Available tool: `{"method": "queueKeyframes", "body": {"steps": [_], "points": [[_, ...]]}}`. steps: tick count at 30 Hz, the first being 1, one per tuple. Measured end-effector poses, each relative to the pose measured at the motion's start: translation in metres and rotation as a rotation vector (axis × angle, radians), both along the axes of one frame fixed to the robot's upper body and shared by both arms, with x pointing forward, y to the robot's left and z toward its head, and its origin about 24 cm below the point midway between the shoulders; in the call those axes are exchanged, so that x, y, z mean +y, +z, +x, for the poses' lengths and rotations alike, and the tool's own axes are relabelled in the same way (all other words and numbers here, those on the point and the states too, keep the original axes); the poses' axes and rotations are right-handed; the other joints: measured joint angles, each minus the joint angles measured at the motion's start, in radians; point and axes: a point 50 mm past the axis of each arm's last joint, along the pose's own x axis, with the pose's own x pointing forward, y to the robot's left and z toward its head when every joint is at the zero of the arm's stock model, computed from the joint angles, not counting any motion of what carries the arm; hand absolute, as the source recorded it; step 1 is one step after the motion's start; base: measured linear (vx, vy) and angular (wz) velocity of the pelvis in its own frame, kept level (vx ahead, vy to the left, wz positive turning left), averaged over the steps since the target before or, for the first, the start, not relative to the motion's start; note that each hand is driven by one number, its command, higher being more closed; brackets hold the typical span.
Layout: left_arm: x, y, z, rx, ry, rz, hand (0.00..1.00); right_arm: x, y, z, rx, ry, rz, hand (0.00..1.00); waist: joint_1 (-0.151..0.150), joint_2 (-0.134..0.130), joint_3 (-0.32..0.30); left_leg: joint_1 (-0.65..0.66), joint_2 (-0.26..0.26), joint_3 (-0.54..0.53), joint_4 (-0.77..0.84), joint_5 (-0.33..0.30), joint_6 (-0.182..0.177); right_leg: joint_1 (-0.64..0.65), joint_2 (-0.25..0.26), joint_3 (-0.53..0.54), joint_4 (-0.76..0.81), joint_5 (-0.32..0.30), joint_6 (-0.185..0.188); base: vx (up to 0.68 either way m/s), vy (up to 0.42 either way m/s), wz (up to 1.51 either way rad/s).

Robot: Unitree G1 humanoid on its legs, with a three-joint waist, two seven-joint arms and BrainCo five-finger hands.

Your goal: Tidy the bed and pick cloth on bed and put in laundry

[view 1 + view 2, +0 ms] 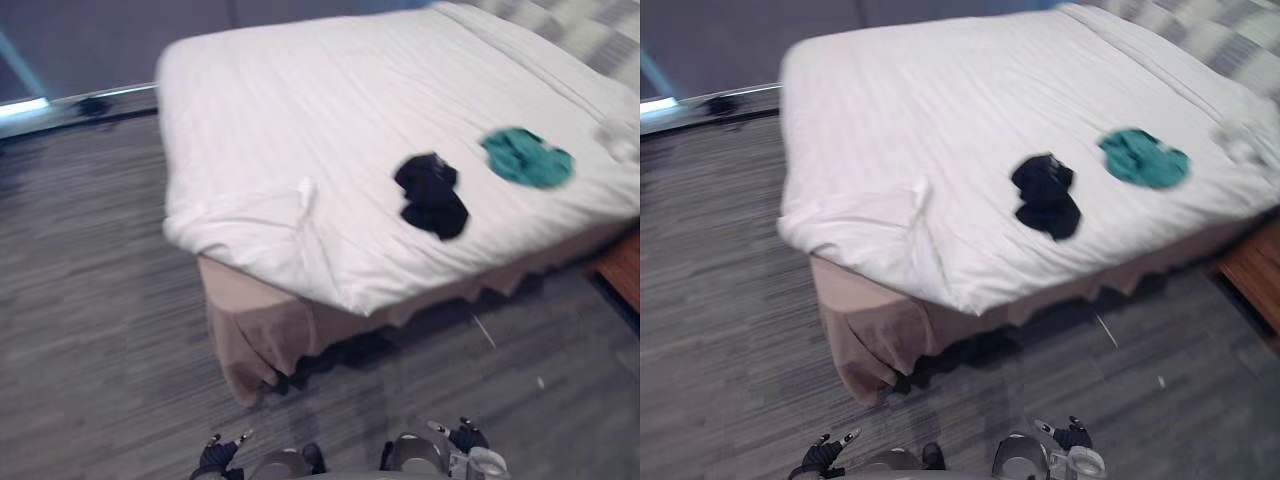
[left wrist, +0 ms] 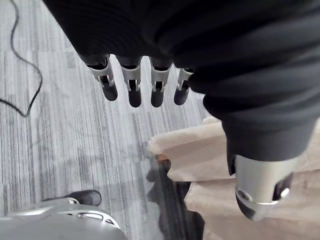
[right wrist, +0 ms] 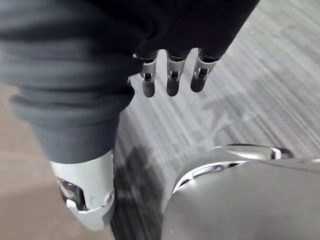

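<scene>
White-sheeted bed [image 1: 300, 110], two loose cloths on top.
Crumpled black cloth [image 1: 432, 196] near the front edge of the bed; teal cloth [image 1: 526, 158] near it, apart, further right. Beige bed skirt [image 1: 260, 335] under the sheet; grey striped floor [image 1: 90, 300] around. Low over the floor, short of the bed: left hand [image 2: 132, 85] and right hand [image 3: 171, 75], fingers straight, both empty.

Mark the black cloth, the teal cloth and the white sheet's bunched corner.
black cloth [image 1: 432, 195]: left eye view, middle of the heap.
teal cloth [image 1: 527, 158]: left eye view, centre of the crumpled pile.
white sheet [image 1: 303, 202]: left eye view, bunched fold at its near corner.
</scene>
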Motion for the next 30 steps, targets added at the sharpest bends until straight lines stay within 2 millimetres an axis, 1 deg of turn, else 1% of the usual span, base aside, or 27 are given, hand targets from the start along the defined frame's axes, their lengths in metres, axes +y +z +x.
{"method": "queueKeyframes", "body": {"steps": [1,2,3,4,5,6,7,8,9,10,11,13,14,15,16,17,18,19,20,21,22,23,25,26,27,28,30], "points": [[0.004,0.000,-0.002,0.006,-0.001,0.011,0.00,0.004,-0.001,-0.001,0.000,-0.012,0.017,0.00,0.001,-0.022,-0.004,0.008,-0.009,-0.014,0.000,-0.007,-0.015,-0.004,-0.004,0.018,-0.040,0.103,-0.011,0.34,-0.476,1.05],[0.010,0.000,-0.007,0.026,0.007,0.023,0.00,0.009,-0.003,-0.002,0.006,-0.031,0.041,0.00,0.013,-0.044,-0.005,0.036,-0.008,-0.036,-0.008,-0.025,-0.046,-0.012,-0.007,0.008,0.002,0.120,-0.032,0.29,-0.449,0.47],[0.002,-0.003,-0.012,0.040,0.008,0.000,0.00,0.005,-0.003,-0.004,0.006,-0.052,0.039,0.00,0.017,0.000,-0.020,0.036,0.032,-0.035,-0.015,-0.013,-0.069,-0.008,0.027,-0.005,0.002,0.123,-0.050,0.32,-0.478,0.38],[-0.007,-0.005,-0.015,0.044,0.008,-0.025,0.00,-0.003,-0.002,-0.008,0.009,-0.082,0.029,0.00,0.015,0.029,-0.033,0.033,0.066,-0.034,-0.026,-0.016,-0.083,0.028,0.056,-0.029,-0.066,0.118,-0.062,0.24,-0.325,0.23],[-0.015,-0.006,-0.014,0.042,0.009,-0.051,0.00,-0.007,-0.002,-0.008,0.004,-0.099,0.024,0.00,0.012,0.065,-0.032,0.033,0.098,-0.035,-0.035,-0.020,-0.098,0.048,0.086,-0.050,-0.104,0.131,-0.078,0.23,-0.310,0.29],[-0.018,-0.006,-0.013,0.036,0.012,-0.060,0.00,-0.010,-0.001,-0.008,0.003,-0.115,0.023,0.00,0.007,0.081,-0.032,0.034,0.121,-0.036,-0.051,-0.004,-0.122,0.061,0.110,-0.058,-0.133,0.136,-0.087,0.13,-0.188,0.16],[-0.018,-0.006,-0.013,0.035,0.013,-0.060,0.00,-0.012,-0.001,-0.009,0.004,-0.120,0.016,0.00,0.003,0.081,-0.032,0.036,0.130,-0.033,-0.057,0.003,-0.133,0.066,0.118,-0.063,-0.142,0.138,-0.093,0.13,-0.239,0.18],[-0.016,-0.006,-0.012,0.033,0.015,-0.057,0.00,-0.013,-0.001,-0.011,0.009,-0.128,0.017,0.00,-0.007,0.078,-0.032,0.038,0.146,-0.032,-0.063,0.016,-0.143,0.078,0.134,-0.076,-0.157,0.138,-0.106,0.07,-0.155,0.12],[-0.013,-0.005,-0.007,0.019,0.028,-0.053,0.00,-0.014,-0.002,-0.015,0.018,-0.135,0.012,0.00,-0.005,0.080,-0.033,0.041,0.153,-0.026,-0.065,0.027,-0.141,0.087,0.142,-0.079,-0.168,0.139,-0.115,0.08,-0.174,0.11],[-0.012,-0.004,-0.004,0.009,0.039,-0.052,0.00,-0.016,-0.002,-0.018,0.024,-0.144,0.007,0.00,-0.006,0.074,-0.031,0.041,0.154,-0.021,-0.065,0.033,-0.144,0.093,0.144,-0.080,-0.178,0.142,-0.118,0.02,-0.086,0.03],[-0.009,-0.001,0.003,-0.015,0.054,-0.045,0.00,-0.018,-0.003,-0.024,0.036,-0.159,-0.002,0.00,-0.006,0.068,-0.030,0.039,0.157,-0.011,-0.066,0.037,-0.149,0.099,0.148,-0.082,-0.194,0.148,-0.125,-0.01,-0.048,0.03],[0.003,0.008,0.020,-0.092,0.076,-0.012,0.00,-0.019,-0.004,-0.030,0.051,-0.164,-0.007,0.00,-0.005,0.064,-0.027,0.034,0.159,-0.009,-0.067,0.037,-0.149,0.109,0.152,-0.084,-0.229,0.169,-0.127,-0.02,-0.019,0.01],[0.013,0.017,0.032,-0.149,0.073,0.029,0.00,-0.019,-0.004,-0.031,0.055,-0.166,-0.011,0.00,-0.006,0.065,-0.027,0.026,0.158,-0.009,-0.068,0.037,-0.149,0.109,0.152,-0.084,-0.246,0.181,-0.129,-0.05,0.005,0.02],[0.033,0.034,0.050,-0.244,0.073,0.108,0.00,-0.019,-0.004,-0.032,0.056,-0.165,-0.013,0.00,-0.006,0.067,-0.025,0.011,0.155,-0.009,-0.068,0.037,-0.149,0.105,0.151,-0.086,-0.268,0.198,-0.127,-0.05,0.006,0.04],[0.043,0.043,0.057,-0.288,0.077,0.152,0.00,-0.019,-0.004,-0.032,0.058,-0.167,-0.016,0.00,-0.005,0.068,-0.024,0.003,0.154,-0.010,-0.069,0.037,-0.149,0.103,0.151,-0.088,-0.278,0.207,-0.130,-0.07,0.000,0.08],[0.065,0.064,0.069,-0.386,0.104,0.239,0.00,-0.018,-0.004,-0.034,0.063,-0.165,-0.027,0.00,-0.006,0.071,-0.023,-0.009,0.151,-0.011,-0.069,0.037,-0.149,0.102,0.151,-0.093,-0.298,0.219,-0.130,-0.06,-0.008,0.08],[0.076,0.077,0.076,-0.443,0.119,0.291,0.00,-0.018,-0.004,-0.035,0.064,-0.160,-0.031,0.00,-0.007,0.073,-0.023,-0.017,0.150,-0.013,-0.070,0.037,-0.149,0.101,0.150,-0.097,-0.309,0.224,-0.126,-0.07,-0.012,0.14],[0.097,0.105,0.090,-0.564,0.163,0.378,0.00,-0.020,-0.004,-0.041,0.066,-0.161,-0.038,0.00,-0.006,0.082,-0.019,-0.026,0.148,-0.016,-0.074,0.037,-0.149,0.098,0.148,-0.105,-0.317,0.234,-0.129,-0.06,-0.006,0.16],[0.110,0.126,0.099,-0.658,0.206,0.435,0.00,-0.022,-0.004,-0.046,0.064,-0.166,-0.049,0.00,-0.005,0.091,-0.014,-0.028,0.147,-0.016,-0.077,0.038,-0.149,0.097,0.145,-0.112,-0.317,0.237,-0.131,-0.07,0.002,0.16],[0.115,0.136,0.103,-0.702,0.222,0.462,0.00,-0.023,-0.003,-0.049,0.065,-0.169,-0.056,0.00,-0.005,0.096,-0.013,-0.029,0.146,-0.017,-0.078,0.038,-0.148,0.098,0.142,-0.120,-0.317,0.238,-0.131,-0.06,0.011,0.23],[0.122,0.154,0.111,-0.778,0.244,0.501,0.00,-0.027,-0.003,-0.059,0.075,-0.178,-0.069,0.00,-0.007,0.111,-0.014,-0.030,0.144,-0.028,-0.081,0.039,-0.148,0.106,0.137,-0.134,-0.317,0.237,-0.129,-0.05,0.011,0.25],[0.123,0.162,0.116,-0.817,0.249,0.510,0.00,-0.028,-0.003,-0.064,0.084,-0.188,-0.072,0.00,-0.008,0.118,-0.018,-0.031,0.143,-0.034,-0.082,0.039,-0.148,0.109,0.135,-0.142,-0.317,0.236,-0.127,-0.02,0.012,0.25],[0.124,0.175,0.124,-0.878,0.253,0.527,0.00,-0.029,-0.003,-0.068,0.084,-0.199,-0.074,0.00,-0.013,0.122,-0.019,-0.030,0.143,-0.039,-0.084,0.041,-0.146,0.115,0.133,-0.152,-0.317,0.234,-0.126,0.00,0.011,0.15],[0.123,0.186,0.131,-0.919,0.240,0.536,0.00,-0.030,-0.003,-0.068,0.082,-0.211,-0.074,0.00,-0.021,0.122,-0.019,-0.026,0.144,-0.042,-0.085,0.042,-0.146,0.121,0.133,-0.156,-0.317,0.234,-0.125,0.00,0.010,0.10],[0.122,0.193,0.136,-0.947,0.219,0.544,0.00,-0.031,-0.002,-0.068,0.078,-0.214,-0.077,0.00,-0.030,0.122,-0.019,-0.019,0.144,-0.042,-0.084,0.043,-0.146,0.126,0.133,-0.157,-0.317,0.234,-0.125,0.00,0.012,0.04],[0.120,0.198,0.140,-0.965,0.206,0.546,0.00,-0.031,-0.002,-0.068,0.074,-0.216,-0.079,0.00,-0.032,0.122,-0.019,-0.017,0.144,-0.040,-0.085,0.043,-0.146,0.127,0.133,-0.156,-0.317,0.234,-0.125,0.00,0.000,0.00],[0.110,0.221,0.164,-1.047,0.114,0.556,0.00,-0.031,-0.001,-0.067,0.064,-0.224,-0.076,0.00,-0.034,0.121,-0.014,-0.018,0.142,-0.033,-0.086,0.043,-0.147,0.122,0.133,-0.151,-0.317,0.235,-0.125,-0.01,0.019,-0.07]]}}
